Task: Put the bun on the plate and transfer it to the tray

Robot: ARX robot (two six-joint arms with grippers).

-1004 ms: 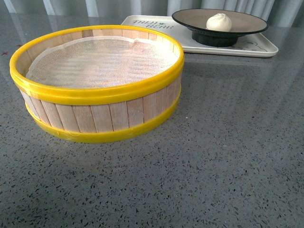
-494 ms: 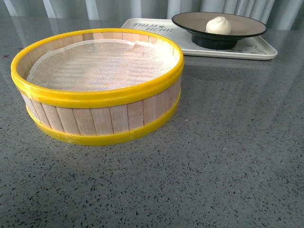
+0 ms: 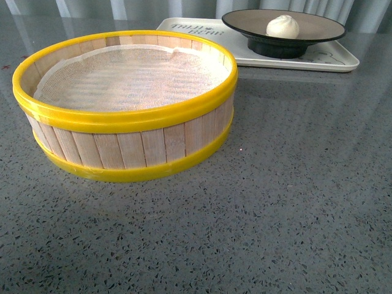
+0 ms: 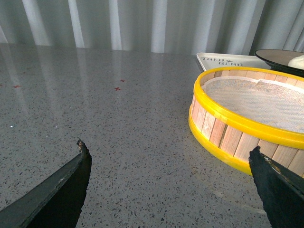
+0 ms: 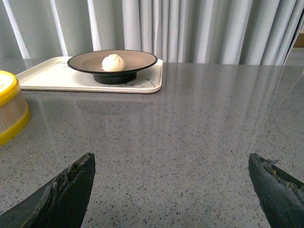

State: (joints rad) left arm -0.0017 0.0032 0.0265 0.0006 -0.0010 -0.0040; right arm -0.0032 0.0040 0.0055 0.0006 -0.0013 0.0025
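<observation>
The white bun sits in the black-rimmed plate, which stands on the off-white tray at the far right of the table. The right wrist view shows the same: bun in the plate on the tray, well beyond my right gripper, which is open and empty over bare table. My left gripper is open and empty over the table beside the steamer basket; the plate's edge and tray corner show behind the basket. Neither arm shows in the front view.
A yellow-rimmed wooden steamer basket with a white cloth liner stands at the front left, holding nothing; it shows in the left wrist view and its edge in the right wrist view. Grey speckled tabletop; curtains behind.
The front view has shifted slightly; the bun, plate, tray and basket keep their places relative to one another.
</observation>
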